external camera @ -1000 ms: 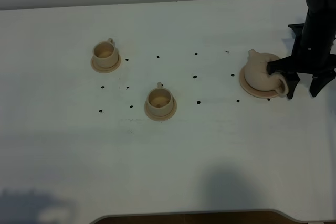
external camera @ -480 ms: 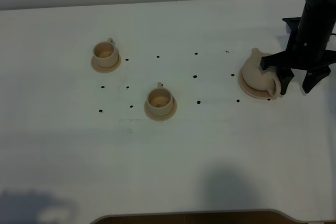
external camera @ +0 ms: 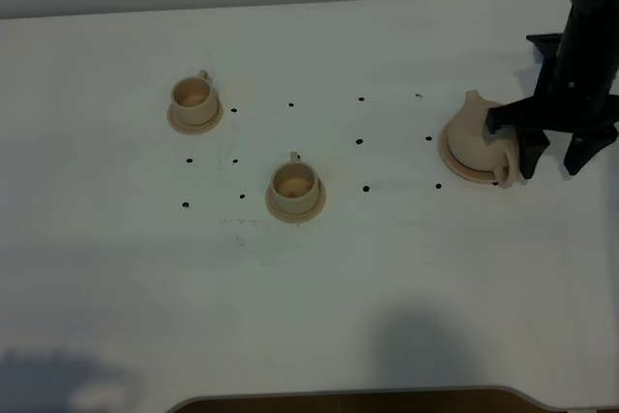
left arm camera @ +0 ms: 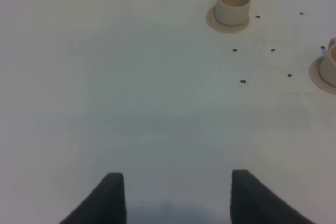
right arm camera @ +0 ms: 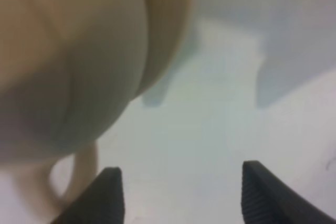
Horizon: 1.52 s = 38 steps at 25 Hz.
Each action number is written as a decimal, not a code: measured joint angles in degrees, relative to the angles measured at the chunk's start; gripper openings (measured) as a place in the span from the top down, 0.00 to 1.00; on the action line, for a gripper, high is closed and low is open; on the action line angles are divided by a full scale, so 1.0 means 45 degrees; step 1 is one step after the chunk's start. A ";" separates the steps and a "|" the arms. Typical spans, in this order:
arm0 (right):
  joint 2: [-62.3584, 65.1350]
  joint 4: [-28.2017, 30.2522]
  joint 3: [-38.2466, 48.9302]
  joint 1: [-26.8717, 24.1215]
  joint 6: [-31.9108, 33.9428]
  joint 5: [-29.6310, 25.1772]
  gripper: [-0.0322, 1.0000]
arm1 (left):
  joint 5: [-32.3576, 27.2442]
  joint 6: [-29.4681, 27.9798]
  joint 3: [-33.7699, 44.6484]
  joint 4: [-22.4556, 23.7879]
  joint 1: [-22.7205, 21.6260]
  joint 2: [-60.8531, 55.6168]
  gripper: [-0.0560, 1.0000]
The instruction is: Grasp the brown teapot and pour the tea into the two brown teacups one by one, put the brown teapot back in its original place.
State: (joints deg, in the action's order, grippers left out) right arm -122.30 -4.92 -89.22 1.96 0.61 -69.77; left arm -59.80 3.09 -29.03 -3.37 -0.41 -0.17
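The brown teapot stands on its wide round saucer at the right of the table, its spout pointing to the back and its loop handle to the front right. My right gripper is open just right of the teapot, with one finger beside the handle. The right wrist view shows the teapot body very close and the handle next to one finger, with nothing held between the jaws of the gripper. Two teacups on saucers stand at the left and centre. My left gripper is open and empty.
Small black dots mark the white table between the cups and the teapot. The left wrist view shows one cup far off and the other cup's saucer at the picture's edge. The table's front edge lies near.
My right gripper shifted slightly left and then back right beside the teapot, staying open. The teapot and its saucer sit a little farther left than a second ago.
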 joint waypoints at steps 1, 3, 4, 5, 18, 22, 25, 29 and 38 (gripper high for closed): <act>0.0189 0.0000 0.0000 0.0000 0.0000 0.0000 0.48 | 0.0000 0.0000 0.0000 0.0000 0.0000 0.0000 0.49; 0.0673 -0.0036 0.0000 0.0000 0.0000 0.0012 0.48 | 0.0000 0.0000 0.0000 0.0000 0.0000 0.0000 0.49; 0.0894 -0.0085 0.0000 0.0012 -0.0036 0.0012 0.48 | 0.0000 0.0000 0.0000 0.0000 0.0000 0.0000 0.49; 0.1157 -0.0173 0.0000 0.0039 -0.0136 0.0012 0.48 | 0.0000 0.0000 0.0000 0.0000 0.0000 0.0000 0.49; 0.1485 0.0255 0.0000 0.1273 -0.0744 -0.0001 0.48 | 0.0000 0.0012 0.0000 0.0000 0.0000 0.0000 0.49; 0.1005 0.0460 0.0000 0.1273 -0.0747 0.0323 0.48 | 0.0000 0.0012 0.0000 0.0000 0.0000 0.0000 0.49; 0.0735 0.0583 0.0000 0.1273 -0.0747 0.0744 0.48 | 0.0000 0.0012 0.0000 0.0000 0.0000 0.0000 0.49; 0.0527 0.0759 0.0000 0.1273 -0.0783 0.0946 0.48 | 0.0000 0.0012 0.0000 0.0000 0.0000 0.0000 0.49; 0.0249 0.0967 0.0000 0.1273 -0.1266 0.1005 0.48 | 0.0000 0.0012 0.0000 0.0000 0.0000 0.0000 0.49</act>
State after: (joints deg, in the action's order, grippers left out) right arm -121.18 -0.57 -89.22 7.69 -5.09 -65.25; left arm -59.80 3.14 -29.03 -3.37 -0.41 -0.17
